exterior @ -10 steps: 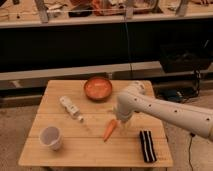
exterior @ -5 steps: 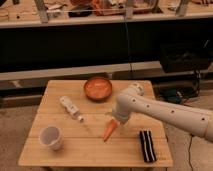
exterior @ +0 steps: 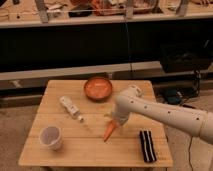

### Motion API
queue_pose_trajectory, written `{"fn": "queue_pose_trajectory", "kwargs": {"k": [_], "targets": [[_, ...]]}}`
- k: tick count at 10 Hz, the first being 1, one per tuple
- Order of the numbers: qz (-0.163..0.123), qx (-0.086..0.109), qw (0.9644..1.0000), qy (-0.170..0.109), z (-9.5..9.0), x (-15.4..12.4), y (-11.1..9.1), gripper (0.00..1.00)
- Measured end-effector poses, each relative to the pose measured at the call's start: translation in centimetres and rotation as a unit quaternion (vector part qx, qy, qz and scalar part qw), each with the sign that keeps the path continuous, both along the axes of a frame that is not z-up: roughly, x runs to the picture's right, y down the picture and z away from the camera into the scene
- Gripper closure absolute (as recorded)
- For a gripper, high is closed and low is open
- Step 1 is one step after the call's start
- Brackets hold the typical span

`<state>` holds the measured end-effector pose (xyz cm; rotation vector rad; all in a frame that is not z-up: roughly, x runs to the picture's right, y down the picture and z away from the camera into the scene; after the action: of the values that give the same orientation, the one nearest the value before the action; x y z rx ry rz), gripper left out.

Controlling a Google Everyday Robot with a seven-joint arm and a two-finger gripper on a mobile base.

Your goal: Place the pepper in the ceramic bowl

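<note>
Orange pepper (exterior: pixel 108 131) lying loose on the wooden table (exterior: pixel 65 150)
Gripper (exterior: pixel 115 121) is right at its upper end, fingers spread wide; ceramic bowl (exterior: pixel 98 89) sits farther back.

A robotics lab, I'd say: cluttered workbench (exterior: pixel 100 11) along the back, cables (exterior: pixel 131 50) hanging, bare floor (exterior: pixel 20 120), and a white robot arm (exterior: pixel 165 115), its gripper (exterior: pixel 114 124) spread, low over the wooden table (exterior: pixel 75 150).

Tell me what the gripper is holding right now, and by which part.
Nothing yet. The gripper stands open at the thick end of the pepper, which lies on the table.
</note>
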<state>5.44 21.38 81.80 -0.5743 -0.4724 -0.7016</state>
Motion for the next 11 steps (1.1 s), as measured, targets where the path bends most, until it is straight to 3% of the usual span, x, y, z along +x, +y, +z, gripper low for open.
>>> {"fn": "queue_pose_trajectory", "kwargs": {"k": [11], "targets": [[-0.005, -0.007, 0.9998, -0.018, 1.4, -0.41, 1.34, 0.2]]}}
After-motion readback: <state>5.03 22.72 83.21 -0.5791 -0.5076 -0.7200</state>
